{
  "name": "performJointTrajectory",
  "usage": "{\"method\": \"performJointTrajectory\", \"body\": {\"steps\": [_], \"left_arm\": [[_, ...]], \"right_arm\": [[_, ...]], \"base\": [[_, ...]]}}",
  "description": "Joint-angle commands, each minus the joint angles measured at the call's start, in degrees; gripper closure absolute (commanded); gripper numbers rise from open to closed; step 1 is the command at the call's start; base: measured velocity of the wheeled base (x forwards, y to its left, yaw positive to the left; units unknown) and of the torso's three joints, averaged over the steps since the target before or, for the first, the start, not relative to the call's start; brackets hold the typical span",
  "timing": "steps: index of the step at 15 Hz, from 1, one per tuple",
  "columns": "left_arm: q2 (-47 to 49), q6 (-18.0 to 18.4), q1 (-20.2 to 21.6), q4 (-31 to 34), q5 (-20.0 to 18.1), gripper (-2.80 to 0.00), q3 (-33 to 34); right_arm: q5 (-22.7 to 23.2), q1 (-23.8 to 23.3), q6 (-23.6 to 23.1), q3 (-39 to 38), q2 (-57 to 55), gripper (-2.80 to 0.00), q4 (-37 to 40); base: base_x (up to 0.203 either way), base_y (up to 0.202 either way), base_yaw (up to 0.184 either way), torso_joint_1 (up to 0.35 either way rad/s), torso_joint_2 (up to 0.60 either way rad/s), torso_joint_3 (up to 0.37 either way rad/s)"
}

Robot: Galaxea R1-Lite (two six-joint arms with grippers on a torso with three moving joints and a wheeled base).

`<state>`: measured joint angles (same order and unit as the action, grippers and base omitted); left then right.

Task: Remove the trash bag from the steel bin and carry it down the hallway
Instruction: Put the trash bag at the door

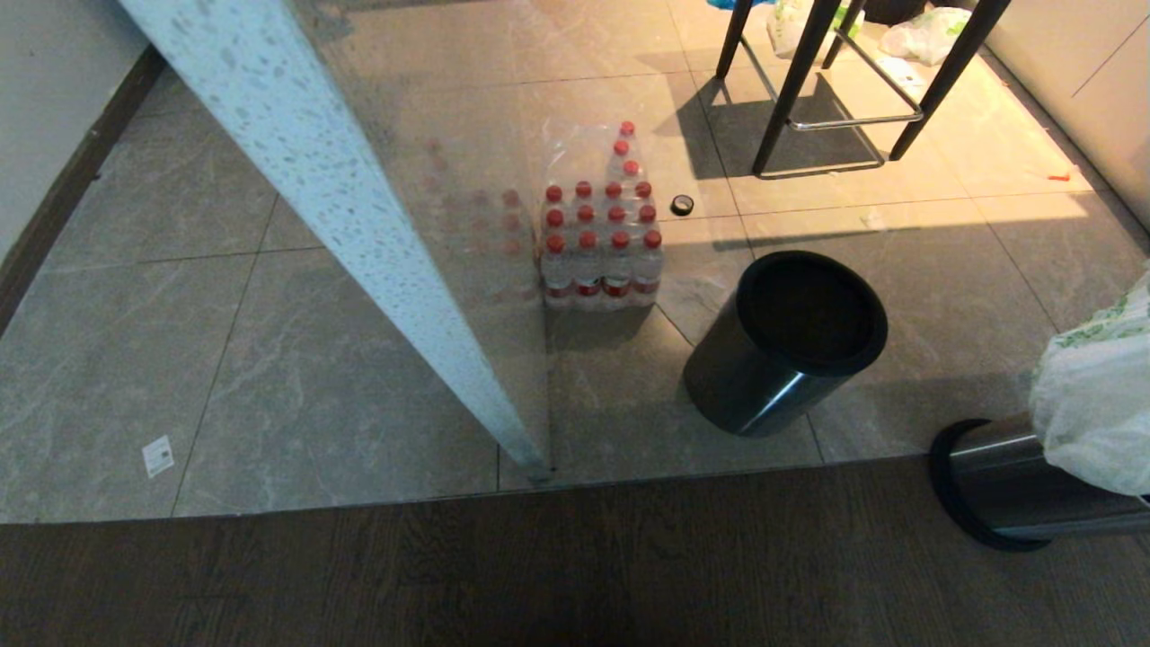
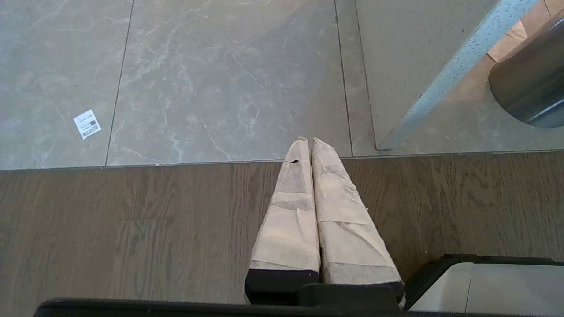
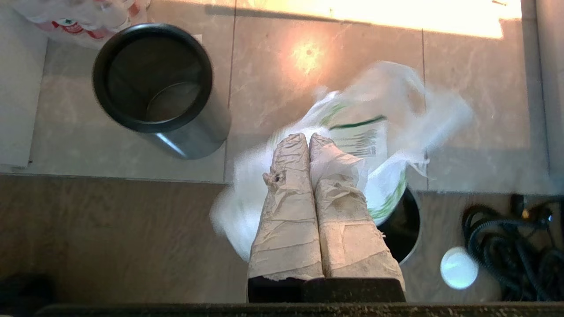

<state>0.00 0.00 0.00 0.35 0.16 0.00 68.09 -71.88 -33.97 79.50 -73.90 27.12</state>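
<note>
Item: trash bag (image 3: 361,136), thin white plastic film with green print. Location: at the robot's right, above the mouth of a steel bin (image 1: 1006,485) that lay at the right edge of the head view, on the wood floor (image 1: 449,575) near its seam with the grey tile floor (image 1: 180,341). In the right wrist view the bag billowed over that bin's dark opening; how much of it remained inside could not be told.

Right gripper (image 3: 308,138): fingers pressed together, pinching a fold of the bag's film at its upper part; the bag spread out to both sides of the tips.

Left gripper (image 2: 308,143): fingers pressed together on nothing, parked over the wood floor beside the tile seam.

Handling, judged: soft and shapeless, with no stiffness; likely light, since the film ballooned loosely rather than hanging taut, though the contents were hidden. Slippery film; a pinch on a single layer could slide out or stretch and tear. Best hold would be gathered material near the mouth or the handle loops, which could not be picked out here. Expect swinging and snagging on the bin rim when carried.

Nearby: a second steel bin (image 1: 791,346), upright and without a bag, on the tile; a shrink-wrapped pack of red-capped bottles (image 1: 600,243); a stool (image 1: 844,81); black cable (image 3: 511,237).
</note>
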Motion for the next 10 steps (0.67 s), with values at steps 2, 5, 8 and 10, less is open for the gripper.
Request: {"method": "performJointTrajectory", "body": {"steps": [2, 5, 8, 10], "left_arm": [[0.0, 0.0, 0.0, 0.0, 0.0, 0.0, 0.0], [0.0, 0.0, 0.0, 0.0, 0.1, 0.0, 0.0], [0.0, 0.0, 0.0, 0.0, 0.1, 0.0, 0.0], [0.0, 0.0, 0.0, 0.0, 0.0, 0.0, 0.0]], "right_arm": [[-3.5, 1.9, -2.0, -7.5, 8.6, 0.0, 3.1], [-11.9, 11.5, -3.8, -12.5, 11.7, 0.0, 5.9], [-20.4, 29.2, 2.0, -19.6, 13.9, 0.0, 5.9], [-25.7, 41.4, 8.0, -27.3, 17.3, 0.0, 3.0]], "base": [[0.0, 0.0, 0.0, 0.0, 0.0, 0.0], [0.0, 0.0, 0.0, 0.0, 0.0, 0.0], [0.0, 0.0, 0.0, 0.0, 0.0, 0.0], [0.0, 0.0, 0.0, 0.0, 0.0, 0.0]]}}
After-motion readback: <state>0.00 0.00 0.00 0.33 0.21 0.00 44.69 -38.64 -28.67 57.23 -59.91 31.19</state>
